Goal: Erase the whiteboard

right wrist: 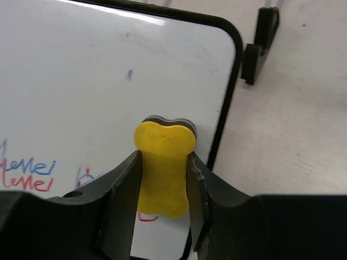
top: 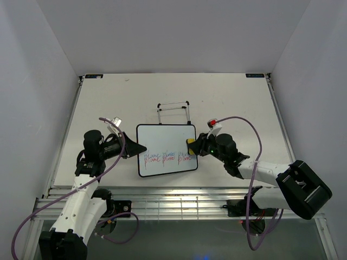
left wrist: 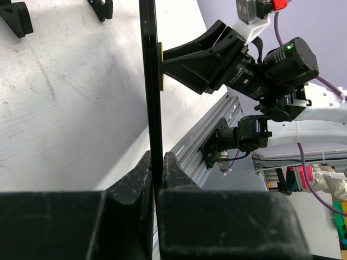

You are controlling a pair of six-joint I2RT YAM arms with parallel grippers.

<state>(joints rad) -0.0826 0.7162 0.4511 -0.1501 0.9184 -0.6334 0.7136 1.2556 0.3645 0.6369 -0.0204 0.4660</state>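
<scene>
Observation from the near side of the table (top: 233, 97), clock directions taken from the overhead view.

Item 1, the whiteboard (top: 166, 150): it is sitting near the middle of the table, between the two arms, face up and turned slightly off square. Whether its back is touching the table I cannot tell. Blue and red handwriting (top: 162, 157) is running across the band toward its 6 o'clock edge. The upper part of the face is showing white, apart from a faint mark or two seen from the right wrist.

Item 2, the left gripper (top: 142, 149): it is reaching in at the board's 9 o'clock edge. The left wrist view is showing the board edge-on as a thin black line, with both jaws clenched on that frame.

Item 3, the right gripper (top: 192, 147): it is working at the board's 3 o'clock edge. Its jaws are clamped on a yellow eraser (right wrist: 164, 162), bone-shaped on top with a dark pad beneath. The eraser is sitting on the white face just inside the frame, below the rounded corner and just above the end of the writing.

Item 4, a silver wire stand (top: 173, 108): it is standing just beyond the board's 12 o'clock edge, apart from both grippers.
</scene>
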